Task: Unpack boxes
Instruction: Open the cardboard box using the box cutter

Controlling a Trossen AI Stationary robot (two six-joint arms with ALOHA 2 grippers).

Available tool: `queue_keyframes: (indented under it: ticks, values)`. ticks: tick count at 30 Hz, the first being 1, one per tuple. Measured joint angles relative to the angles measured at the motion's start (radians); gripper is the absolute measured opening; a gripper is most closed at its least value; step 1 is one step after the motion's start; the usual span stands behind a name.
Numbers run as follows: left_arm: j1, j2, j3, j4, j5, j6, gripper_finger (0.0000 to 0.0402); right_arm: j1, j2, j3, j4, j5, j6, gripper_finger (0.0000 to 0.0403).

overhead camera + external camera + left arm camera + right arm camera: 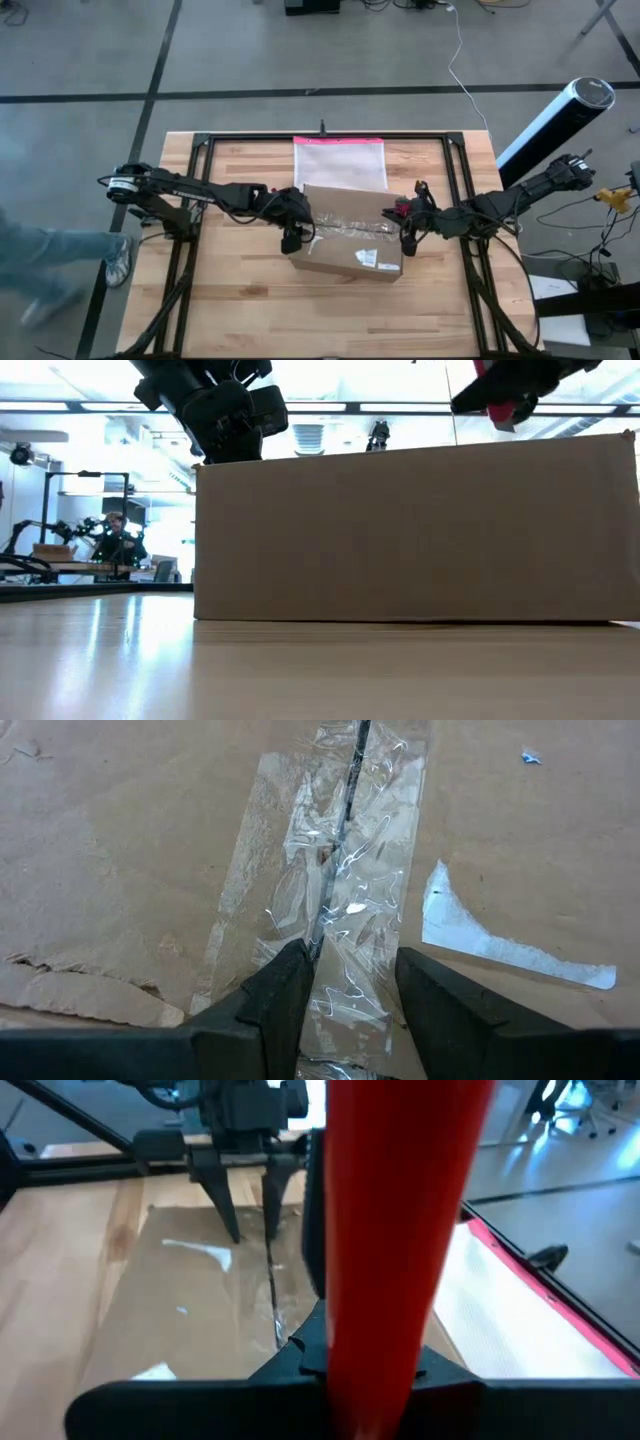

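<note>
The cardboard box (345, 243) sits mid-desk, just in front of the pink-edged pouch (338, 163), its taped seam (340, 910) unopened. The left end effector (352, 982) rests over the box's left end, fingers narrowly parted astride the seam. The right end effector (405, 222) hovers at the box's right end, gripping a red tool (395, 1230). Likely risks: the tool skids off the crinkled tape, or the box slides because nothing clamps it down.
</note>
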State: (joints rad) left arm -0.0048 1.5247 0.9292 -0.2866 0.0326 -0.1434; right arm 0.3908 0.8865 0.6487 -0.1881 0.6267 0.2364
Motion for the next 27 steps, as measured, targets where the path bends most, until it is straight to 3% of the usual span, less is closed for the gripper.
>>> queue_keyframes:
  ticks: [11,27]
  values:
    - [0.000,-0.001,0.017,-0.010,0.003,0.014,0.0149,0.049,0.013,-0.042,-0.029,-0.026,0.091,0.0005]
    - [0.000,-0.001,0.017,-0.012,0.003,0.007,0.0149,0.063,0.013,-0.164,0.069,0.004,0.211,0.0005]
